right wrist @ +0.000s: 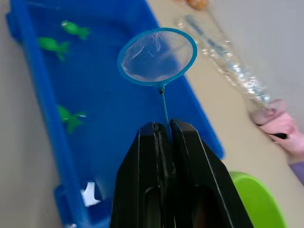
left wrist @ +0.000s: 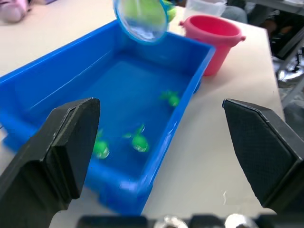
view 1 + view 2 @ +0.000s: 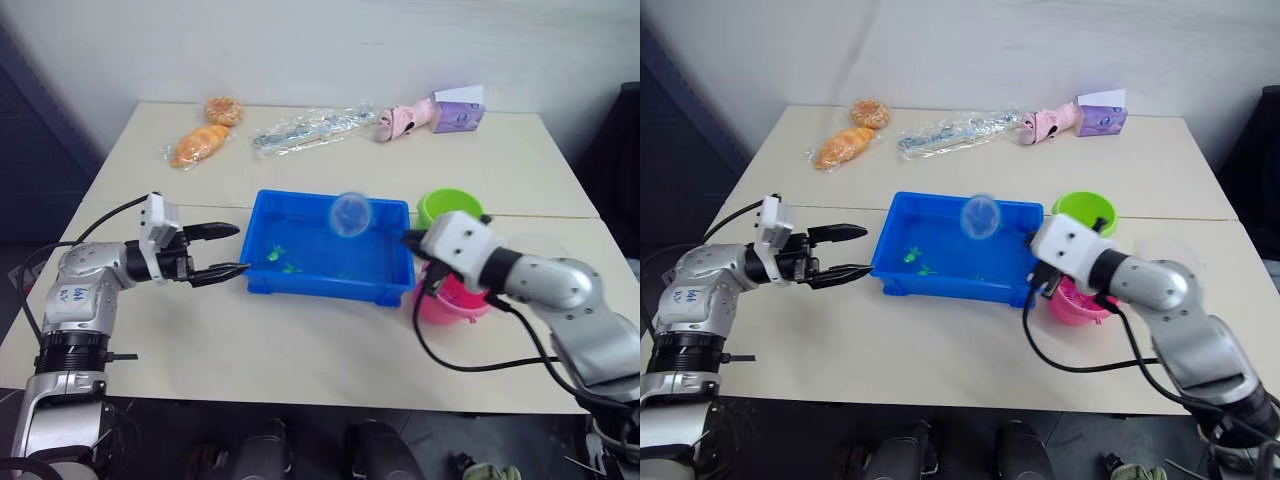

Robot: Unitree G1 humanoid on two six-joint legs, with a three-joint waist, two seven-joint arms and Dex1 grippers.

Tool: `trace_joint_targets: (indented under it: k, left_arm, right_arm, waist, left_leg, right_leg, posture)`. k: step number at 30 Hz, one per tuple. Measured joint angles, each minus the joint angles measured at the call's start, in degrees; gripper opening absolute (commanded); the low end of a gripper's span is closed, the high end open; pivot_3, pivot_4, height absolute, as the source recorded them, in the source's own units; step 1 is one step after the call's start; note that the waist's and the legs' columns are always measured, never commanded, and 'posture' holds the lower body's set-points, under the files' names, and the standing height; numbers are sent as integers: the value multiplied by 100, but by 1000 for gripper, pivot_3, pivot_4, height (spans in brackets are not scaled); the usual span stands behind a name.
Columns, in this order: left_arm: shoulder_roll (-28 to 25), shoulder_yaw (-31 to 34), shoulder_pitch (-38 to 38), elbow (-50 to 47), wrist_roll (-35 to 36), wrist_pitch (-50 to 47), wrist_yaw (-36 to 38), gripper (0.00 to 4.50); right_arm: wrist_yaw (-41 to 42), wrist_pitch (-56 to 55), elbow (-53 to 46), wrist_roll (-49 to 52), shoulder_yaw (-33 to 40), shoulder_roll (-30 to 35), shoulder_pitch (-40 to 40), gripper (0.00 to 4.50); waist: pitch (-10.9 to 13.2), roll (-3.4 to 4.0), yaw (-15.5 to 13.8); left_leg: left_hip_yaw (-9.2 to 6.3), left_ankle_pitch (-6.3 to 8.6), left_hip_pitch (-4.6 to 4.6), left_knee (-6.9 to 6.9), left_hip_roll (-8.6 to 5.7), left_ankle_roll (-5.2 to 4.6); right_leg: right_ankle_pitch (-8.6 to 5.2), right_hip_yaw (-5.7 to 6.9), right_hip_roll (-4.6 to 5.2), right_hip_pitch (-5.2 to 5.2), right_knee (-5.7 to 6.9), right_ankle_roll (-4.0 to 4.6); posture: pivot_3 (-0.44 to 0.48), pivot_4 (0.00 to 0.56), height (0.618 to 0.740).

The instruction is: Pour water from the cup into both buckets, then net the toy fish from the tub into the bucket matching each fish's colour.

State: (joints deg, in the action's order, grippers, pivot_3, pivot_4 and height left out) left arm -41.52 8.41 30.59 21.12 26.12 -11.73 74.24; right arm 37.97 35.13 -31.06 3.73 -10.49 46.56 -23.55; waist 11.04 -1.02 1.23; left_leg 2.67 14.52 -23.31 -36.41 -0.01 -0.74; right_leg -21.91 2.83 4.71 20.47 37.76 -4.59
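The blue tub (image 3: pixel 330 248) sits mid-desk, nearer the front edge than the back, with three green fish (image 2: pixel 138 140) on its floor towards its left half. The right gripper (image 1: pixel 164 130) has its jaws closed tight on the thin handle of the net (image 1: pixel 157 56), whose blue hoop hangs in the air above the tub's back part, its mesh empty. The pink bucket (image 2: pixel 213 40) stands just beside the tub's right end, with the green bucket (image 3: pixel 1086 212) just behind it towards the desk's back edge; the right arm crosses in front of both. A clear cup (image 2: pixel 204 7) shows behind the pink bucket in the left wrist view. The left gripper (image 3: pixel 228 250) hovers just off the tub's left end, jaws wide and holding nothing, pointing at the tub. Along the back edge lie two pastries (image 3: pixel 203 140), a clear wrapper (image 3: pixel 310 128), a pink toy (image 3: pixel 400 120) and a purple box (image 3: pixel 458 112)
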Motion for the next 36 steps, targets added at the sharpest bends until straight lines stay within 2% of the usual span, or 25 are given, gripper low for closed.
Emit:
trace_joint_targets:
  k: [4,10,17,28,36]
  left_arm:
    - [-132,4,-257,-263,1,-6,153,4449]
    - [-267,19,-289,-541,32,-30,170,4449]
    - [-393,-77,-282,-262,-76,138,409,4449]
    - [-405,-446,-170,-631,-161,110,660,4449]
    - [-405,-607,312,-520,-199,-85,718,4449]
  right_arm:
    - [223,-48,369,-602,-586,341,-280,0]
    - [474,-430,813,-932,-780,363,-609,0]
    - [1231,-784,1121,-1220,-1187,394,-746,0]
    - [2291,-1283,1670,-1093,-1217,360,-1120,0]
    - [2663,-1211,2224,-401,-806,-67,-1365,0]
  waist:
    - [0,0,-26]
    - [-1,-2,22]
    - [-1,-2,38]
    - [-1,-2,49]
    - [0,-3,34]
  left_leg:
    - [1,13,-3,-7,-21,-21]
    - [3,12,-1,-10,-22,-21]
    - [8,11,0,-9,-17,-18]
    - [8,11,0,-12,-18,-19]
    - [6,12,-1,-21,-17,-20]
  right_leg:
    - [0,0,22,-1,0,0]
    - [0,4,24,-2,6,-1]
    - [0,2,19,2,8,-1]
    - [0,2,19,0,9,-1]
    - [0,6,18,-2,13,-1]
  posture:
    - [0,150,740]
    - [0,150,740]
    - [0,150,740]
    - [0,150,740]
    - [0,150,740]
